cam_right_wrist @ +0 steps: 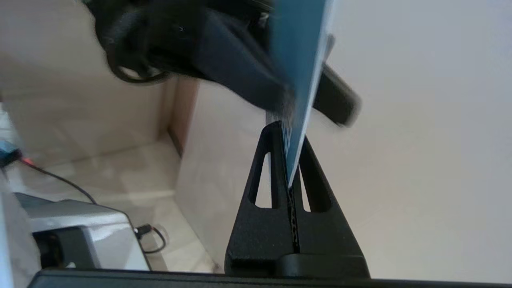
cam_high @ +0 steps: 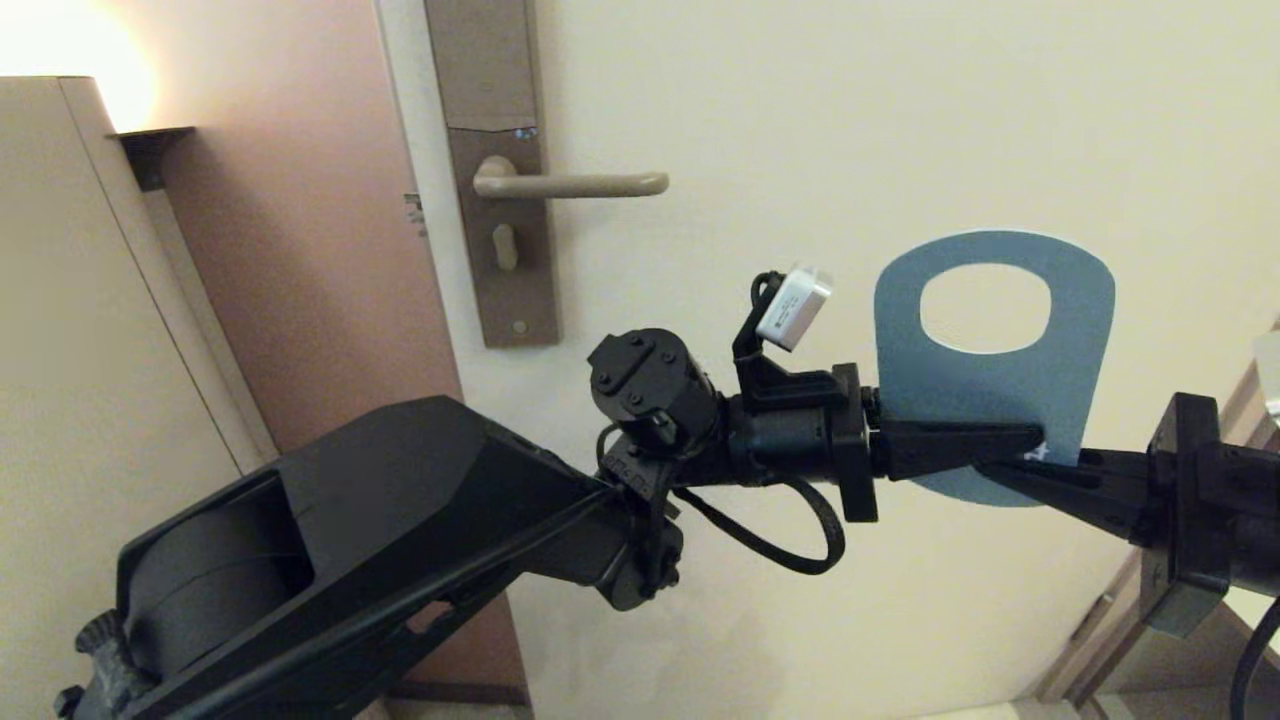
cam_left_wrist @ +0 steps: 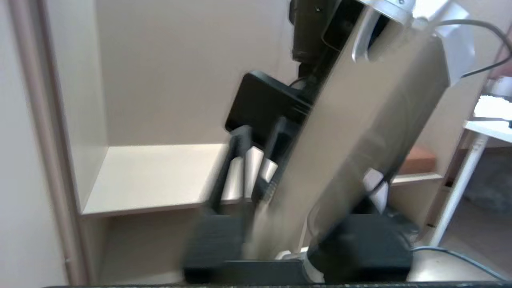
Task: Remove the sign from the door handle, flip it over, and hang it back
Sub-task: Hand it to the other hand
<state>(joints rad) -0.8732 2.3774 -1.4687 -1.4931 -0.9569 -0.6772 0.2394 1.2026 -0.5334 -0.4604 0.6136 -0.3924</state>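
Nearest the camera in the head view, the left arm fills the lower left of the frame and reaches toward the centre right, where the left gripper (cam_high: 1010,440) lies level at the bottom part of the sign (cam_high: 990,390). From the right edge of the frame the right gripper (cam_high: 1020,470) comes in level the other way, its two fingers pressed together on the sign's lower edge; the right wrist view shows the blue card (cam_right_wrist: 298,80) pinched edge-on between them. There the left gripper's fingers (cam_right_wrist: 244,80) stand one on each side of the card with a gap showing, so they look parted, though blur keeps me from saying whether they touch it. The sign stands upright at centre right of the head view, oval hole at the top, long axis vertical, blue face toward the camera. The door handle (cam_high: 570,184) sits farther off, in the upper centre-left of the frame, well apart from the sign, up and to the left of it, its bar level with the rounded tip pointing right. My judgement: the right arm holds the sign alone or nearly so, and the hole must travel up-left and slide on from the tip side. Behind all this are the pale door (cam_high: 850,120), the tall brown lock plate (cam_high: 500,200), and a lit lamp (cam_high: 60,50) at upper left.
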